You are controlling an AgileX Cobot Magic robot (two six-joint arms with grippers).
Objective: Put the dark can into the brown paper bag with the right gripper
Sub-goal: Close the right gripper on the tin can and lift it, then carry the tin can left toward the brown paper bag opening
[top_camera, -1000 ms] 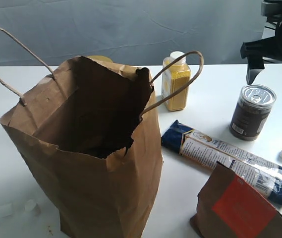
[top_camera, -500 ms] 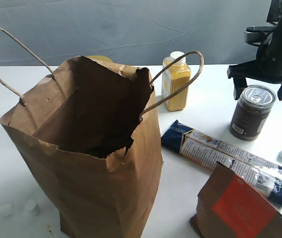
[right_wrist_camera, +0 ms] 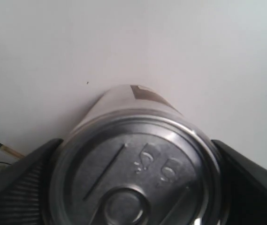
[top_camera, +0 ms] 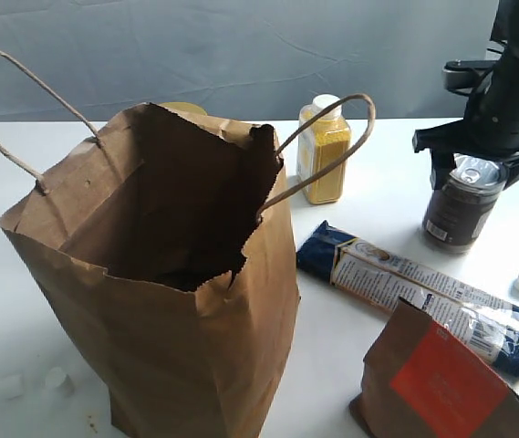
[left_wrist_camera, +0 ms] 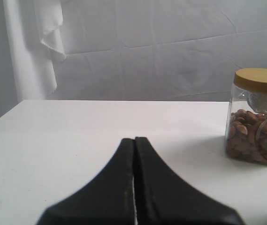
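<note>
The dark can (top_camera: pixel 455 214) is just beginning to rise and tilt from the white table at the right, its silver lid partly covered by my right gripper (top_camera: pixel 476 173). The gripper has come down over the can's top and closed on it, one black finger on each side. In the right wrist view the lid of the can (right_wrist_camera: pixel 138 164) fills the space between the two fingers (right_wrist_camera: pixel 20 183) of the right gripper (right_wrist_camera: pixel 135 187); they grip the can. The brown paper bag (top_camera: pixel 177 301) stands open at the left. My left gripper (left_wrist_camera: pixel 134 140) is shut and empty, high over the table.
A yellow spice bottle (top_camera: pixel 325 151) stands behind the bag's right handle. A blue pasta packet (top_camera: pixel 423 292) and a brown pouch with an orange-red label (top_camera: pixel 441 383) lie in front of the can. A jar of nuts (left_wrist_camera: pixel 255 122) stands near the left gripper.
My right gripper has come in from the upper right and dropped down over the can, until its fingers straddle the lid. The can has just begun to rise and tilt in its grip; the bag and the other things have not moved.
</note>
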